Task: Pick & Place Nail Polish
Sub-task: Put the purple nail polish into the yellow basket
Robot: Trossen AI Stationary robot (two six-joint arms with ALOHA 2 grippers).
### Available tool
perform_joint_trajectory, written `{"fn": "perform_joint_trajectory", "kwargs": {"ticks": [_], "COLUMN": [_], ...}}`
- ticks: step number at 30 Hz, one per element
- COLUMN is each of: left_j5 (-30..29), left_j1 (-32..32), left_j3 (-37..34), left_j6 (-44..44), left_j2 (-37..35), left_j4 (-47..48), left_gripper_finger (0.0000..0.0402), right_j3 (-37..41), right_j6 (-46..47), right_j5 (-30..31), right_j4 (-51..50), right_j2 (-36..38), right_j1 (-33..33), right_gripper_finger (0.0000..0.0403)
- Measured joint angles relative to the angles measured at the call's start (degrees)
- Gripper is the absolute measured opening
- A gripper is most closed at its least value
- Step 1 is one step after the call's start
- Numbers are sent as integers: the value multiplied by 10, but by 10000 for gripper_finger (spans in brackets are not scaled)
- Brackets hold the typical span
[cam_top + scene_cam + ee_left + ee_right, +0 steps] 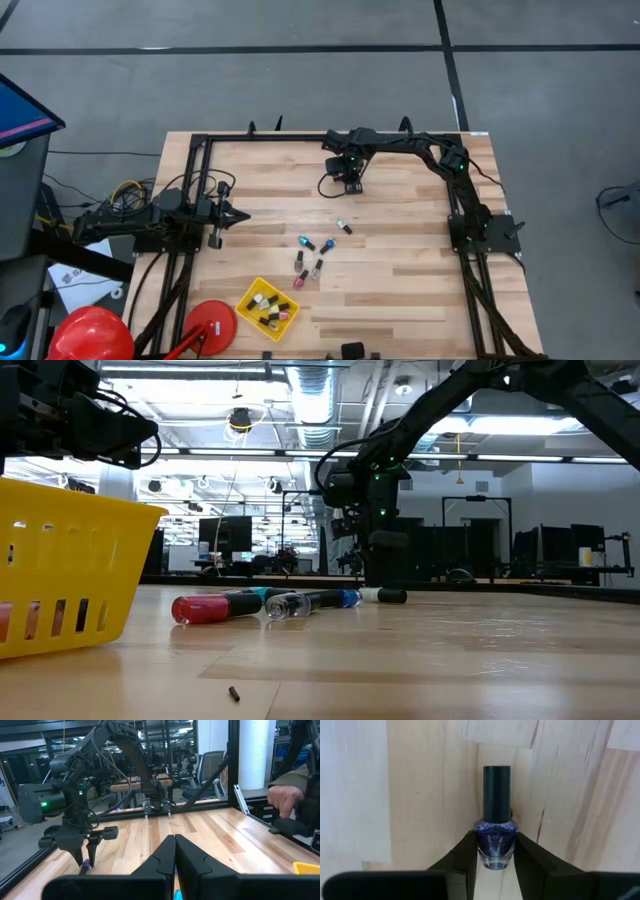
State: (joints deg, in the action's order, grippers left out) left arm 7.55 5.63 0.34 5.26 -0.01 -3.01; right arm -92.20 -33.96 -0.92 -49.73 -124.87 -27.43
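High view straight down over the whole surface (pixel 400 290), low view level at surface height facing the far room, left wrist view looking across toward the right arm, right wrist view close above the planks, all sharing the surface

The table (pixel 420 795) is pale wood planks, smooth with fine grain and a soft sheen. The bottle (pixel 495 840) looks like clear glass holding glittery blue-purple polish, its cap smooth satin black. The basket (pixel 60 560) is glossy yellow, probably plastic.
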Motion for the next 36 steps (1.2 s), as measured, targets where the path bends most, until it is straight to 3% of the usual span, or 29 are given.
{"fn": "perform_joint_trajectory", "kwargs": {"ticks": [11, 19, 28, 36], "left_j5": [0, 0, 0, 0], "left_j1": [0, 0, 0, 0], "left_j3": [0, 0, 0, 0], "left_j6": [0, 0, 0, 0], "left_j2": [0, 0, 0, 0], "left_j4": [0, 0, 0, -2], "left_gripper_finger": [1, 1, 1, 1], "right_j3": [0, 0, 0, -8], "right_j6": [73, 116, 121, 106], "right_j5": [-1, -6, -6, -8], "right_j4": [-8, 49, 232, 440], "right_j2": [120, 187, 166, 90], "right_j1": [22, 158, 338, 424], "right_gripper_finger": [85, 86, 87, 87]}}
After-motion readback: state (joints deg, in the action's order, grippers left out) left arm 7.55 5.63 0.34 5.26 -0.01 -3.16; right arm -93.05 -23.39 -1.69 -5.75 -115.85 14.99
